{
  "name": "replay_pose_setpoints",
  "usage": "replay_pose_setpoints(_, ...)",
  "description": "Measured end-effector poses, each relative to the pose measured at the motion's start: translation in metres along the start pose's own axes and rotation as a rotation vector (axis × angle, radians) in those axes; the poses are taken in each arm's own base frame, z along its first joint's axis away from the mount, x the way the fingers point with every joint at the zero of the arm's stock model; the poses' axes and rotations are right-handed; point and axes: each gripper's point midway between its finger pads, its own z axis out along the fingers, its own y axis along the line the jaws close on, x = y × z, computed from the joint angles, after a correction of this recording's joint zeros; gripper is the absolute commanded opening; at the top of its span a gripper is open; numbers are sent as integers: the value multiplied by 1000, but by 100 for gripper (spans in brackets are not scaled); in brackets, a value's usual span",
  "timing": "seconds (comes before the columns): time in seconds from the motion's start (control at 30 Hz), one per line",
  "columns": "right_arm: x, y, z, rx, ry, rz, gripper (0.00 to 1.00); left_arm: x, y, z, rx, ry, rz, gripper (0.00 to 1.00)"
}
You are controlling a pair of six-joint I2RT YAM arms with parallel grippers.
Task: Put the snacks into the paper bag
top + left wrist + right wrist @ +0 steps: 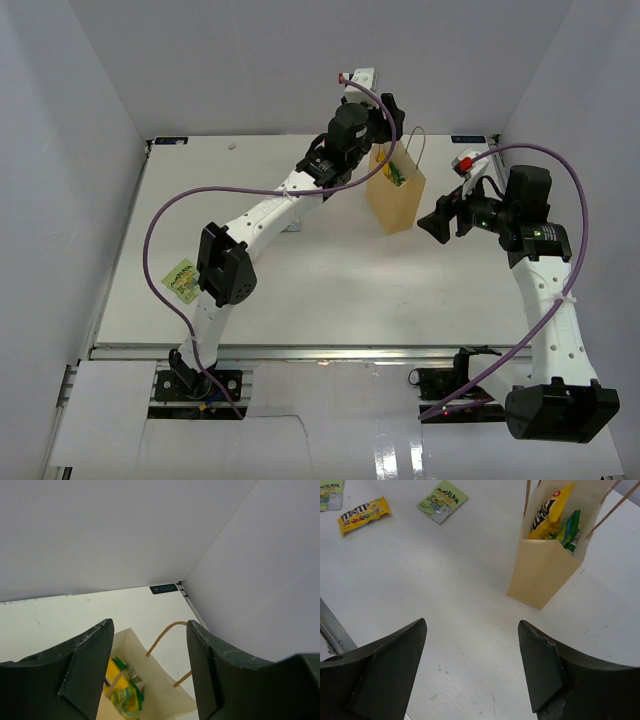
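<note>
White tabletop (320, 270) carries the upright kraft paper bag (396, 196), upper right of centre in the overhead view. Only the right wrist view shows a glossy M&M's pack (363, 514) lying upper left. Left gripper (150, 632) and right gripper (472, 630) both gape apart, empty.

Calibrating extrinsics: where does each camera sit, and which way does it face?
Top external: above, behind the bases, looking down at the table; both arms show.
Left wrist: over the paper bag, looking down into it toward the far corner; left gripper fingers show.
Right wrist: right of the bag, tilted down toward it; right gripper fingers show.
Shared: all see the bag; both wrists see snacks inside.
</note>
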Motion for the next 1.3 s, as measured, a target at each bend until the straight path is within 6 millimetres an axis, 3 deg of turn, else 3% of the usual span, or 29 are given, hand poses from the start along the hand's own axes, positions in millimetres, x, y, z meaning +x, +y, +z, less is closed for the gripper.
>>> replay_pose_setpoints(0.2,-7,20,3,-122,-41,-40,79,-24,-17,-9,70,-24,11,75)
replay_pose_setpoints(0.27,-6,32,9,-184,-37,-61,78,-41,-23,-20,97,-39,25,76)
replay_pose_setpoints(0.33,-2,53,23,-277,-9,-73,78,-57,-23,-44,112,-35,55,79)
replay_pose_setpoints(0.4,7,77,40,-374,36,-79,77,-67,-15,-83,114,-16,95,89)
replay_pose_setpoints(0.57,38,135,79,-545,189,-82,76,-111,17,-203,71,-56,116,93)
replay_pose_setpoints(0.73,75,200,123,-602,373,-54,75,-160,54,-315,-9,-196,-7,98)
replay_pose_setpoints(0.8,88,227,148,-581,460,-5,75,-183,64,-355,-22,-265,-80,98)
replay_pose_setpoints(0.87,94,248,174,-538,513,53,77,-201,68,-380,-22,-314,-134,98)
replay_pose_setpoints(0.97,95,280,214,-468,566,173,77,-213,70,-395,-37,-323,-180,98)
replay_pose_setpoints(1.1,88,317,268,-399,572,351,76,-199,71,-385,-69,-237,-187,98)
replay_pose_setpoints(1.2,97,331,294,-336,588,456,75,-179,75,-379,-98,-163,-185,98)
replay_pose_setpoints(1.3,112,332,318,-251,596,518,75,-165,79,-379,-117,-112,-193,98)
